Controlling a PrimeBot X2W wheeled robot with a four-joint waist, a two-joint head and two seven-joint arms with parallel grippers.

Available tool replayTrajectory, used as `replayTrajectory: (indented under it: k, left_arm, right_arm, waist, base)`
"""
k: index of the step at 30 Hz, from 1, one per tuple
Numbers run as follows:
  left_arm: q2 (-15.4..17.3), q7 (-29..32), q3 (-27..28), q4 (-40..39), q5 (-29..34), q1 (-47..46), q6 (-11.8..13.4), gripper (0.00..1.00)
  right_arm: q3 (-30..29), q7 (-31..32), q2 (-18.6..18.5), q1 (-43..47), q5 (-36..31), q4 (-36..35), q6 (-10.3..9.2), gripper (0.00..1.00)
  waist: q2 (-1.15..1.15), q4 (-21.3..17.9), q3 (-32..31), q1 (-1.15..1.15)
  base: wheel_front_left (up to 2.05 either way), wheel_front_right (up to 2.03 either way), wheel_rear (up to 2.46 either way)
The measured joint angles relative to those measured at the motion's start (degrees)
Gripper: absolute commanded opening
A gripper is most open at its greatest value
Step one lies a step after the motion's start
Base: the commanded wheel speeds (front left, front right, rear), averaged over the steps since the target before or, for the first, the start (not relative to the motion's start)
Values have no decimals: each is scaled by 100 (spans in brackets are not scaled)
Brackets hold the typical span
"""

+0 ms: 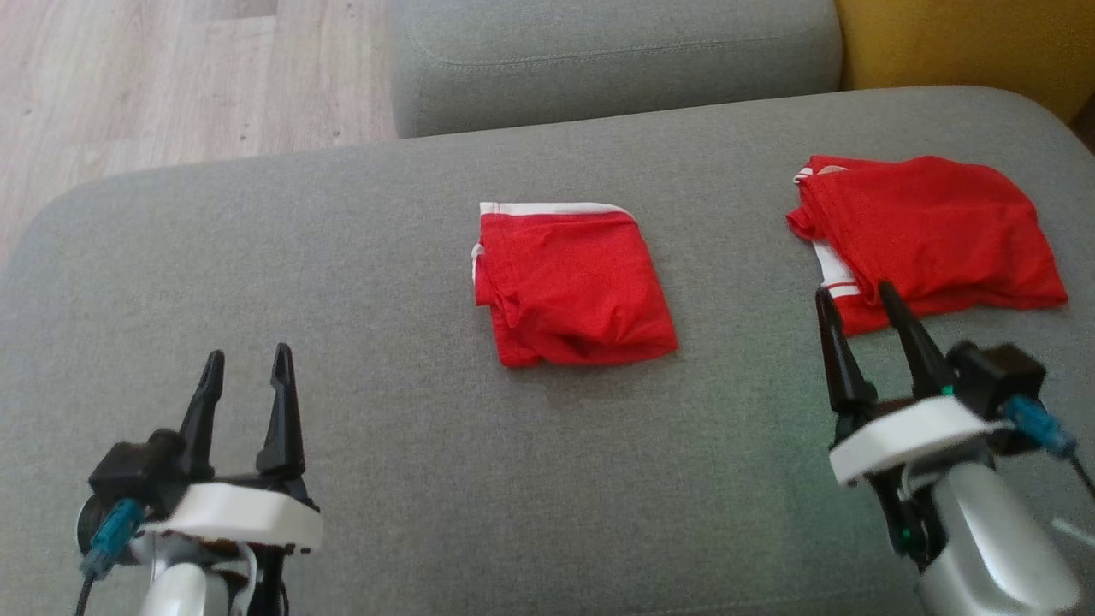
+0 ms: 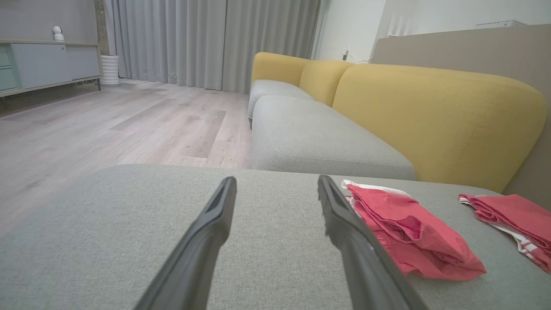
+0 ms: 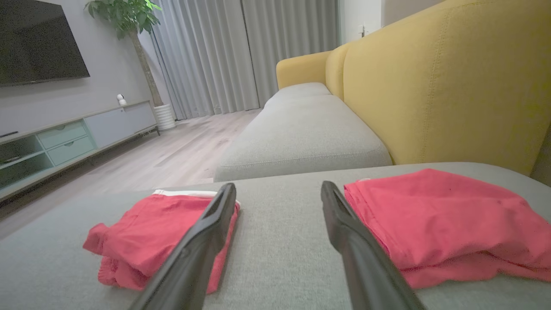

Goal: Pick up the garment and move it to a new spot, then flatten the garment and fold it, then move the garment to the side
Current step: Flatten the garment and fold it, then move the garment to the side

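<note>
On the grey fabric sofa cushion, a folded red cloth garment with white trim lies mid-seat; a second, looser red garment lies toward the right. Left gripper and right gripper both stand released, grasping nothing, the right one's tips at the looser garment's near edge.

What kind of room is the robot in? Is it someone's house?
Probably a living room in a home: there is a grey and yellow sofa, a television on the wall above a low cabinet, and long curtains.
</note>
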Motion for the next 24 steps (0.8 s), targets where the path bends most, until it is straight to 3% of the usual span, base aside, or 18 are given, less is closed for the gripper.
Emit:
replayTrajectory:
  k: [7, 24]
  left_arm:
    - [-3, 0, 37, -1, 111, 124, -86, 100]
    - [-31, 0, 168, -92, 248, 121, -99, 100]
  right_arm:
    - [-401, 0, 296, 347, -571, -189, 0, 100]
    - [-468, 179, 372, 338, -697, -291, 0, 100]
  waist:
    - [0, -37, 13, 0]
    - [0, 219, 23, 0]
  base:
    - [0, 0, 0]
    - [0, 0, 0]
